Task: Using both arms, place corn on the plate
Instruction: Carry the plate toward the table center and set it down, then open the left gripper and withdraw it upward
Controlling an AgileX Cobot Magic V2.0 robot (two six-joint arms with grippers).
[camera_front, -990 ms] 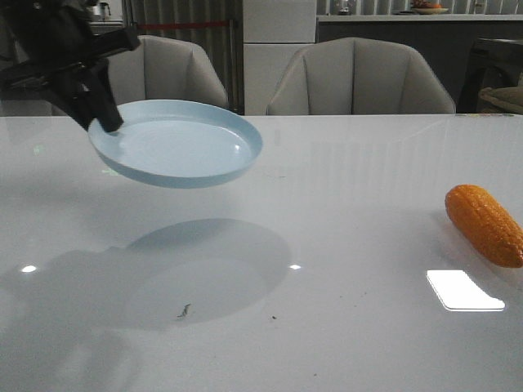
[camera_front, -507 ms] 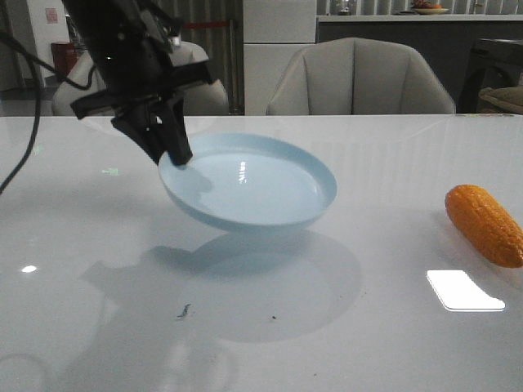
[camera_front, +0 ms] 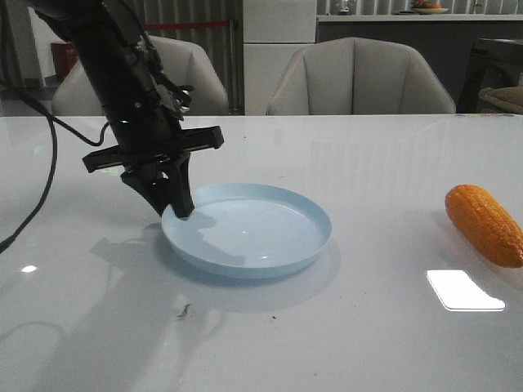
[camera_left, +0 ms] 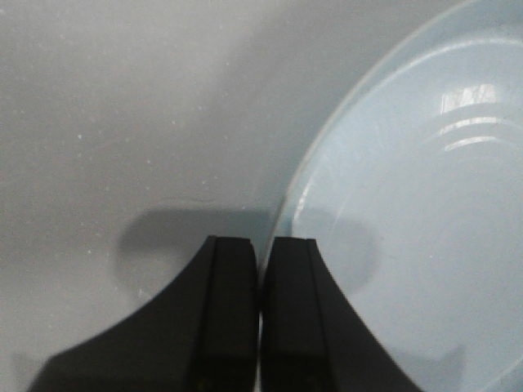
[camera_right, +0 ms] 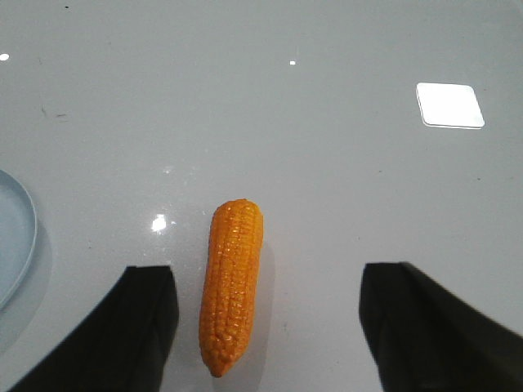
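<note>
Plate (camera_front: 253,237) lowered tableward, corn (camera_front: 484,224) apart.

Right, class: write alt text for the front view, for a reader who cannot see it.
A black robot left hand pinches the far-left rim of a pale blue plate sitting on a glossy white table. An orange corn cob lies alone near the table's right edge, apart from the plate. Two grey chairs stand behind the table.
</note>
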